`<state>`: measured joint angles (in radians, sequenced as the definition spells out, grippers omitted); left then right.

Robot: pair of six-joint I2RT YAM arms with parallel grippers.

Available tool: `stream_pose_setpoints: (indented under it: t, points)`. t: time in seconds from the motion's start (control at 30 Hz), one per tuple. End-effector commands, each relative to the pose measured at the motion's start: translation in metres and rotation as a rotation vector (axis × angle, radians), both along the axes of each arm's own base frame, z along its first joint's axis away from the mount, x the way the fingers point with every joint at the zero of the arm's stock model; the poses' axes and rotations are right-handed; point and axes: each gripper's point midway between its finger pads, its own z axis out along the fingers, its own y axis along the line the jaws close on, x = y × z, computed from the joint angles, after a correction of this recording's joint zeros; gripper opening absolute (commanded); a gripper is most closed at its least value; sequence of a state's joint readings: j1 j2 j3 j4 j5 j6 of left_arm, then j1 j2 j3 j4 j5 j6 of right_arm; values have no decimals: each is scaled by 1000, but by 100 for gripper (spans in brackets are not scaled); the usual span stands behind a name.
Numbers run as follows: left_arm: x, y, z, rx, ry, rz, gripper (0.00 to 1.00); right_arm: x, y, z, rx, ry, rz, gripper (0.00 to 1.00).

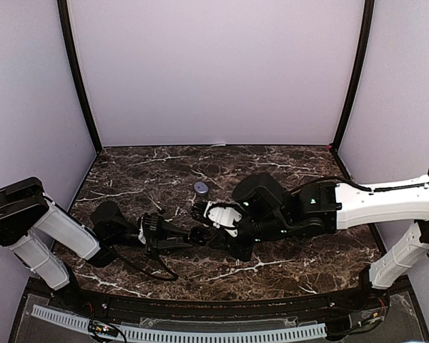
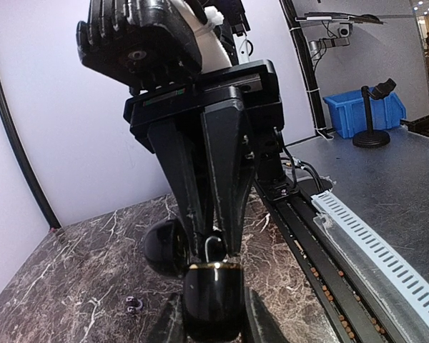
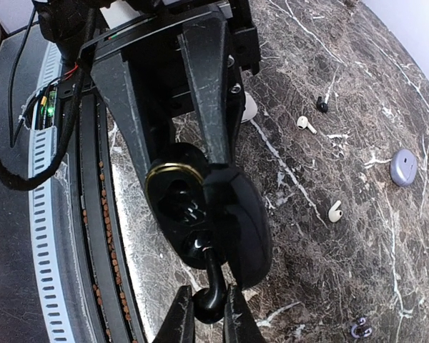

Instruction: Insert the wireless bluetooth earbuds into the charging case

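Case count: one black charging case, clamped in my left fingers. My right fingers pinch one black earbud; two white earbuds lie loose nearby.

glossy black plastic charging case, earbud; polished marble table

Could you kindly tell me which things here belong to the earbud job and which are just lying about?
Job: black case in left fingers; black earbud in right fingers.
Lying about: loose white earbuds; grey disc; blue bin.
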<state>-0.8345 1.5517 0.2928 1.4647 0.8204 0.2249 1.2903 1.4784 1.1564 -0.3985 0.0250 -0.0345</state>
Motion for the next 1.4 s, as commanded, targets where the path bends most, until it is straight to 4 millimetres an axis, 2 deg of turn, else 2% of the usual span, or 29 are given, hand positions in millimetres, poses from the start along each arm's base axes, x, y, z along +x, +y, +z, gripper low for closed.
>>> stream_pose_setpoints:
  t: [0.0,0.27,0.43,0.73,1.07,1.37]
  points:
    - [-7,1,9,-35,-37,-17,0,7,2,-1,-4,7,-37,0]
    - [0,-8,-1,22,-47,20,0,16,5,-13,-80,22,-92,0]
    - [0,-12,-4,41,-66,29,0,14,11,-13,-51,48,-91,0]
    - [-6,-9,6,-17,-73,19,0,10,16,-14,-7,95,-64,0]
    - [-14,-8,12,-63,-70,-29,0,7,16,-5,83,176,-30,0]
    - [-14,-8,10,-53,-54,-27,0,0,16,9,132,191,9,11]
